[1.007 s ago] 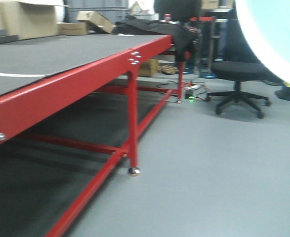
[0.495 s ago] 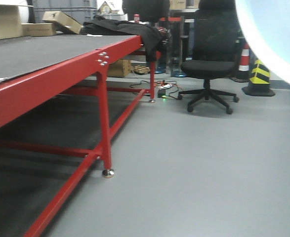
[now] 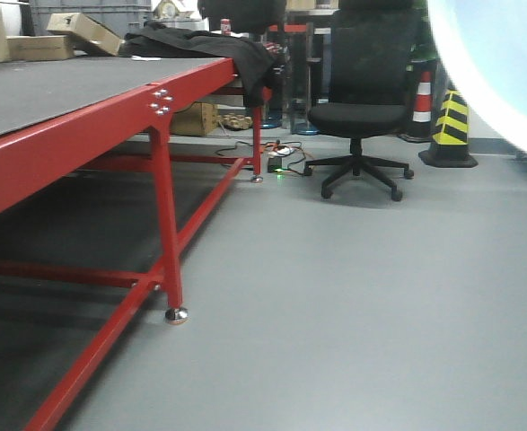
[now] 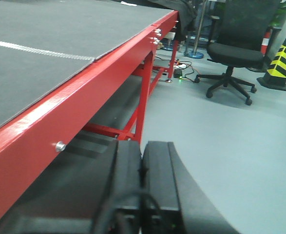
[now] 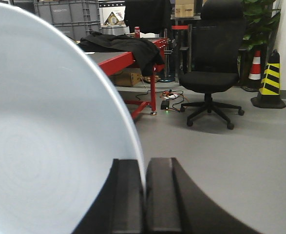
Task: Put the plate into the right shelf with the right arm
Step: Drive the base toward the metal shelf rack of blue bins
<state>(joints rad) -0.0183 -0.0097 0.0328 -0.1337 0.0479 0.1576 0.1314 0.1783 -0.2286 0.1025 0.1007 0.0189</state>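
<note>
Pale smooth round plate (image 5: 45, 146) rim clamped in right tool (image 5: 143, 170); left tool (image 4: 142, 153) seemingly together.

Front view: the plate (image 3: 501, 63) is just a washed-out, blurred arc in the upper right corner, cut by the top and right edges. The red table (image 3: 65, 148) runs off the left edge and the office chair (image 3: 364, 81) is clipped at the top. The red-and-white item (image 3: 225, 26) on the table's far end is too small to identify.

Right wrist view: the plate runs off the left and bottom edges and hides most of the table. Its rim vanishes between the right gripper (image 5: 144, 168) fingers, which are cropped at the bottom.

Left wrist view: the left gripper (image 4: 143, 148) is cropped the same way.
</note>
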